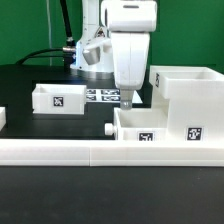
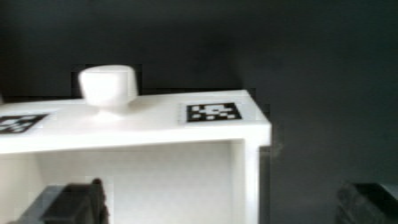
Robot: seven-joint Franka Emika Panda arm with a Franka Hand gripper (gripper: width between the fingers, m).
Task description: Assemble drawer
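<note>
A small white open-top tray (image 1: pixel 160 127) with a round knob (image 1: pixel 110 129) and square tags lies just behind the rail. In the wrist view the tray (image 2: pixel 160 135) shows its knob (image 2: pixel 107 88) and a tag (image 2: pixel 214 112). My gripper (image 1: pixel 128 102) hangs over the tray's knob end. It is open and empty (image 2: pixel 222 205), with one finger (image 2: pixel 71 205) over the tray's inside and the other (image 2: pixel 374 205) over the black table outside its side wall. A second small tray (image 1: pixel 58 97) sits at the exterior view's left. The big cube housing (image 1: pixel 187 88) stands at the right.
A long low white rail (image 1: pixel 100 151) runs along the front of the black table. The marker board (image 1: pixel 102 95) lies flat behind the gripper. The robot's base and cables are at the back. Another white piece (image 1: pixel 3 117) shows at the left edge.
</note>
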